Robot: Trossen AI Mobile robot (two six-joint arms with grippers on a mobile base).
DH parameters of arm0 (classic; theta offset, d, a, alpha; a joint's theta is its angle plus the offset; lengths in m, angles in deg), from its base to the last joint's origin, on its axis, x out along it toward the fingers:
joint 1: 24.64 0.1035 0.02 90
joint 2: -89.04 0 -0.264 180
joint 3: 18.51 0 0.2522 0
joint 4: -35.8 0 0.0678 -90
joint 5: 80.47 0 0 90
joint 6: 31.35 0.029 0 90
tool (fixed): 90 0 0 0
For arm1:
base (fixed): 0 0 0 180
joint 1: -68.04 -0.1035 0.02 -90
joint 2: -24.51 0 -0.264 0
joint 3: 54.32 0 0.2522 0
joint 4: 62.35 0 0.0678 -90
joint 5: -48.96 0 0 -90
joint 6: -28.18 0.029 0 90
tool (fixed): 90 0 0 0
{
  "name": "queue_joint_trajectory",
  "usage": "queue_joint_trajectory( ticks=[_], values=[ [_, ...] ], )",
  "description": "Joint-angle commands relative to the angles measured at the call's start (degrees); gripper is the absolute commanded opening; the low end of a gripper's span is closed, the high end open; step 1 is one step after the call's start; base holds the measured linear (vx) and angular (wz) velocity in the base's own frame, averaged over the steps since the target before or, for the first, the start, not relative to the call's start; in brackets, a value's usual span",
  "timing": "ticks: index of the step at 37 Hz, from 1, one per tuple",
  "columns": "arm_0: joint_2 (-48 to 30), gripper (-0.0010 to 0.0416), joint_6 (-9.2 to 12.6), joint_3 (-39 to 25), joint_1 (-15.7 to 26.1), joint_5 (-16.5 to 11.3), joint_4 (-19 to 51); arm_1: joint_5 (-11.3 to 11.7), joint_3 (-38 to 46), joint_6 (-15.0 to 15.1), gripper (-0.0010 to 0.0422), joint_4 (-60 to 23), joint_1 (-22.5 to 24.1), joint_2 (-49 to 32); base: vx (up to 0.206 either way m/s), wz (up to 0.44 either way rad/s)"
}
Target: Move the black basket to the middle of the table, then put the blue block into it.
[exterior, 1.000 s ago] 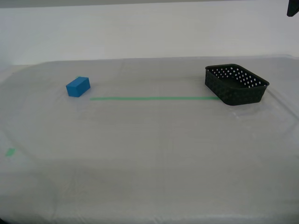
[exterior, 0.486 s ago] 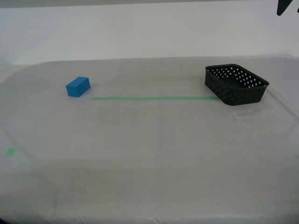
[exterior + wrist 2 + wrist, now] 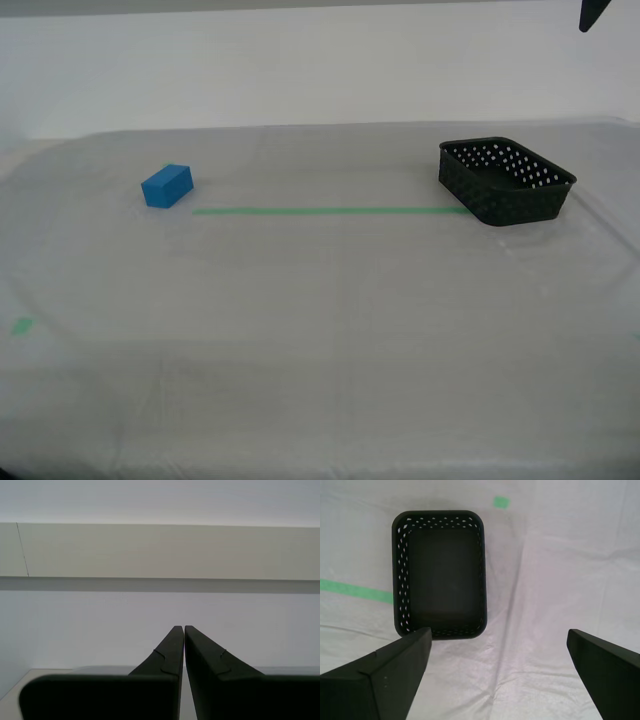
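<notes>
A wide table (image 3: 320,330) is filling most of the exterior view, draped in whitish-grey translucent sheeting with faint wrinkles. A thin green tape line (image 3: 330,210) is running across the tabletop, nearer its far edge than its near one.

The black basket (image 3: 506,180) is sitting at one end of that line, toward the tabletop's edge on the exterior view's right. It is standing upright and open, rows of round holes showing in its walls. In the first wrist view the basket (image 3: 440,574) is being seen from above, and nothing is lying inside it. The tape line is reaching its side wall, and a small green tape mark (image 3: 501,502) is lying just beyond one of its short ends.

The blue block (image 3: 167,186) is resting near the other end of the tape line, toward the tabletop's edge on the exterior view's left — well apart from the basket.

My first gripper (image 3: 499,652) is hovering above the table beside the basket, jaws spread wide and holding nothing. My second gripper (image 3: 179,632) is pointing at a pale wall, its fingers pressed together with nothing between them — clear of both task things.

A small green tape mark (image 3: 21,325) is lying near the tabletop's edge on the exterior view's left.
</notes>
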Motion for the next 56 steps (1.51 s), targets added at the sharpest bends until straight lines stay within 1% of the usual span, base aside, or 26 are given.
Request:
queue_joint_trajectory(
  ticks=[1, 2, 4, 8, 11, 13, 24, 31, 41, 56],
  values=[
    [0.0, 0.0404, -0.3, 0.0, 0.0, 0.5, -0.8, 0.0, 0.0, 0.1, 0.0000, 0.3, 0.0, 0.0, 0.000, 0.000],
    [0.0, 0.0395, -0.3, 0.0, 0.0, 0.5, -0.9, 0.0, 0.0, 0.1, 0.0000, 0.3, 0.0, 0.0, 0.000, 0.000],
    [0.0, 0.0392, -0.3, 0.0, 0.0, 0.5, -1.4, 0.0, 0.0, 0.1, 0.0000, 0.3, 0.0, 0.0, 0.000, 0.000],
    [-1.0, 0.0405, -0.2, 0.0, 0.0, 0.4, -2.3, 0.0, 0.0, 0.1, 0.0000, 0.3, 0.0, 0.0, 0.000, 0.000],
    [-2.8, 0.0398, -0.3, -0.2, 0.0, 0.4, -2.1, 0.0, 0.1, 0.1, 0.0000, 0.3, 0.0, 0.0, 0.000, 0.000],
    [-4.2, 0.0403, -0.3, -0.3, 0.1, 0.4, -2.0, 0.0, 0.0, 0.1, 0.0000, 0.3, 0.0, 0.0, 0.000, 0.000],
    [-11.2, 0.0401, 0.0, -1.2, 0.3, 0.2, -2.8, 0.0, 0.0, 0.1, 0.0000, 0.2, 0.0, 0.0, 0.000, 0.000],
    [-16.1, 0.0400, 0.8, -2.7, 0.8, 0.2, -3.3, 0.0, 0.0, 0.1, 0.0000, 0.2, 0.0, 0.0, 0.000, 0.000],
    [-21.6, 0.0400, 0.9, -5.0, 1.0, 0.3, -5.7, 0.0, 0.0, 0.1, 0.0000, 0.2, 0.0, 0.0, 0.000, 0.000],
    [-27.1, 0.0400, 1.4, -4.8, 1.0, 0.9, -10.3, 0.0, 0.0, 0.1, 0.0000, 0.2, 0.0, 0.0, 0.000, 0.000]
  ],
)
